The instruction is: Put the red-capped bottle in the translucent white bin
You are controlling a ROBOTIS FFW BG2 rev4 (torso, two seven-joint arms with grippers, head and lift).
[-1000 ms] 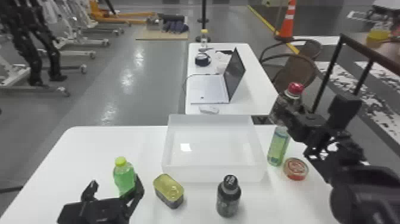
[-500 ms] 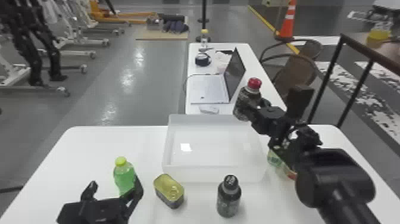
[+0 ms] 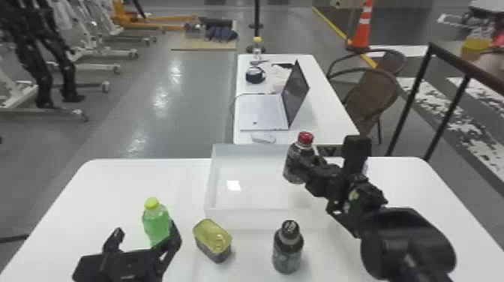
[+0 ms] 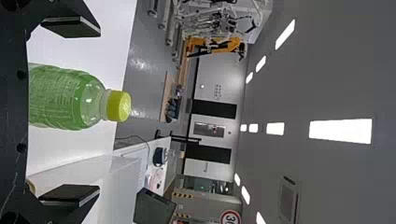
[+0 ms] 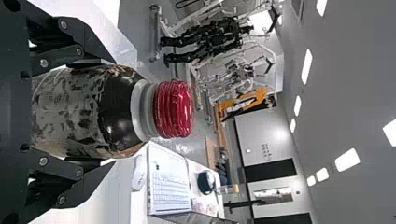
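Holding the red-capped bottle (image 3: 293,167), the right gripper (image 3: 311,168) has its jaws closed in on the bottle's body from both sides. The bottle leans slightly, cap up, over the far right part of the translucent white bin (image 3: 255,219). A bright patch of light (image 3: 233,185) lies on the bin's floor, and part of its right side is hidden behind the arm.

The left gripper (image 3: 146,230) is low on the left in the head view, jaws spread wide, holding nothing. In the left wrist view, a green bottle (image 4: 65,97) with a yellow-green cap stands between them, with space on either side.

The bin sits on the white worktop (image 3: 112,191). On its near side are a tin (image 3: 212,240) with a gold-coloured lid and, further right, an upright black bottle (image 3: 288,249). The green bottle is to the left of the tin, well apart from the bin. A bit of something green shows through the right gripper, too hidden to name.

Beyond the bin, a second table (image 3: 328,112) carries an open laptop (image 3: 262,112) and a mouse (image 3: 263,138).
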